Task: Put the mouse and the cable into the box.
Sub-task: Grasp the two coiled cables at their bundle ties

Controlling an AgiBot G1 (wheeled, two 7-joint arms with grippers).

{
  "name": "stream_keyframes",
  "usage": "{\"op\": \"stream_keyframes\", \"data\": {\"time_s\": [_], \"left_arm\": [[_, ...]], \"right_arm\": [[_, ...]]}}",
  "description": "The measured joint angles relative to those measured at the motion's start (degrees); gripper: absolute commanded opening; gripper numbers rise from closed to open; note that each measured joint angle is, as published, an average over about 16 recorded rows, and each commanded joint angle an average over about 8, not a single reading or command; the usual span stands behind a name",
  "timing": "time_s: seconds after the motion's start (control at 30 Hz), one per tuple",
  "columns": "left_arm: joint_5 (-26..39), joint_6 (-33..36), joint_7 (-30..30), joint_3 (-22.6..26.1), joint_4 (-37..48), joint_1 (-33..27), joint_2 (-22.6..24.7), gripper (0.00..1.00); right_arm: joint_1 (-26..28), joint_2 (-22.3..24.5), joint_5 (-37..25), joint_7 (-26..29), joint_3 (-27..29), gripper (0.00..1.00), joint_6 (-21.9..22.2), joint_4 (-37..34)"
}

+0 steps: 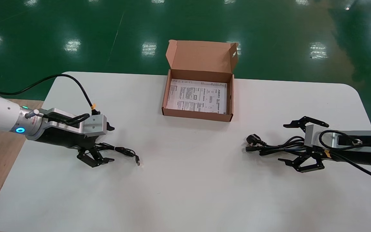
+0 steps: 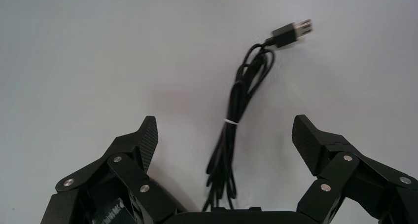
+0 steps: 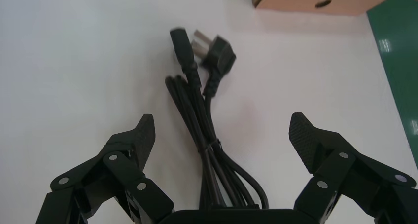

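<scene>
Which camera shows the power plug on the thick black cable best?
The right wrist view: the power plug lies close up, prongs visible, beyond the open right end effector. The head view shows the plug only small and far off; the left wrist view does not show it.

Left gripper [image 2: 226, 131]: held spread wide above the table [image 2: 74, 56].
Cable [image 2: 240, 98]: bundled, tied, laid between both fingers, clear of them.
</scene>
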Motion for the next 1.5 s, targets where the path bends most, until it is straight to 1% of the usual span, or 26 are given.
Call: {"op": "stream_keyframes", "data": {"time_s": [0.33, 0.37, 0.4, 0.43, 0.47, 0.6, 0.63, 0.67, 0.7, 0.73, 1.5], "left_arm": [[0.2, -2.7, 5.7, 0.0, 7.0, -0.7, 2.1, 1.0], [0.2, -2.8, 6.1, 0.0, 7.4, -0.8, 2.2, 1.0], [0.2, -3.0, 6.4, 0.0, 7.8, -0.8, 2.2, 0.98], [0.2, -3.1, 6.6, 0.0, 8.1, -0.8, 2.3, 0.91], [0.2, -3.2, 6.8, 0.0, 8.4, -0.8, 2.4, 0.82], [0.2, -3.6, 7.4, 0.0, 9.1, -0.9, 2.6, 0.32], [0.2, -3.6, 7.5, 0.0, 9.2, -0.9, 2.6, 0.2], [0.2, -3.7, 7.5, 0.0, 9.3, -0.9, 2.6, 0.1], [0.2, -3.7, 7.6, 0.0, 9.4, -0.9, 2.7, 0.04], [0.2, -3.7, 7.6, 0.0, 9.4, -0.9, 2.7, 0.0], [0.1, -3.5, 7.4, -0.1, 8.7, -0.8, 2.5, 0.0]], "right_arm": [[1.7, -3.3, -1.8, -4.4, -0.9, 1.0, 4.9, -6.6], [1.9, -3.6, -2.0, -4.7, -1.0, 0.94, 5.4, -7.1], [2.0, -3.9, -2.1, -5.0, -1.0, 0.82, 5.8, -7.5], [2.1, -4.1, -2.2, -5.3, -1.1, 0.69, 6.2, -7.9], [2.1, -4.3, -2.3, -5.6, -1.2, 0.57, 6.6, -8.2], [2.3, -4.9, -2.7, -6.3, -1.4, 0.06, 7.7, -9.1], [2.3, -5.0, -2.8, -6.4, -1.4, 0.0, 7.9, -9.2], [2.3, -5.1, -2.8, -6.5, -1.4, 0.0, 8.0, -9.3], [2.3, -5.1, -2.9, -6.6, -1.4, 0.0, 8.1, -9.4], [2.3, -5.2, -2.9, -6.6, -1.4, 0.0, 8.1, -9.4], [2.1, -4.8, -2.5, -6.3, -1.3, 0.0, 7.5, -8.7]]}}
